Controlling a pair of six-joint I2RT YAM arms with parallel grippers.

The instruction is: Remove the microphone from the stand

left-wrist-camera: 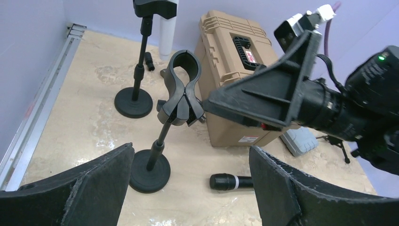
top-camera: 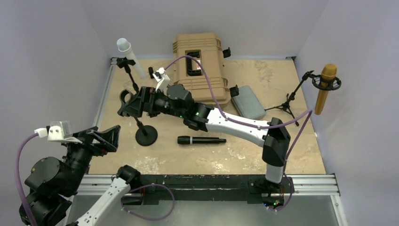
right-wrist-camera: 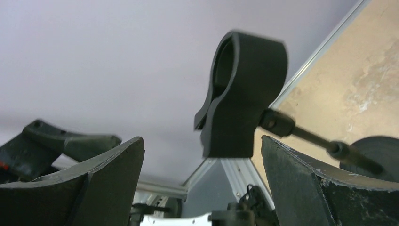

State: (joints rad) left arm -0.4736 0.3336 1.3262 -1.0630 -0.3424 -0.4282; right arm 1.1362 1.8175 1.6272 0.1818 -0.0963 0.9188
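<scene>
A black microphone (top-camera: 201, 140) lies flat on the table, apart from both grippers; its head also shows in the left wrist view (left-wrist-camera: 229, 181). The black stand with a round base (top-camera: 146, 136) stands left of it, and its clip (top-camera: 125, 97) is empty. My right gripper (top-camera: 133, 104) is open, its fingers reaching either side of the empty clip (right-wrist-camera: 244, 94) without closing on it. My left gripper (top-camera: 107, 136) is open and empty, near the front left, facing the stand base (left-wrist-camera: 149, 170).
A tan hard case (top-camera: 200, 66) sits at the back middle, with a grey pad (top-camera: 248, 101) to its right. A white microphone (top-camera: 127, 52) sits in a second stand at back left. A gold microphone (top-camera: 325, 87) hangs in a tripod stand at right.
</scene>
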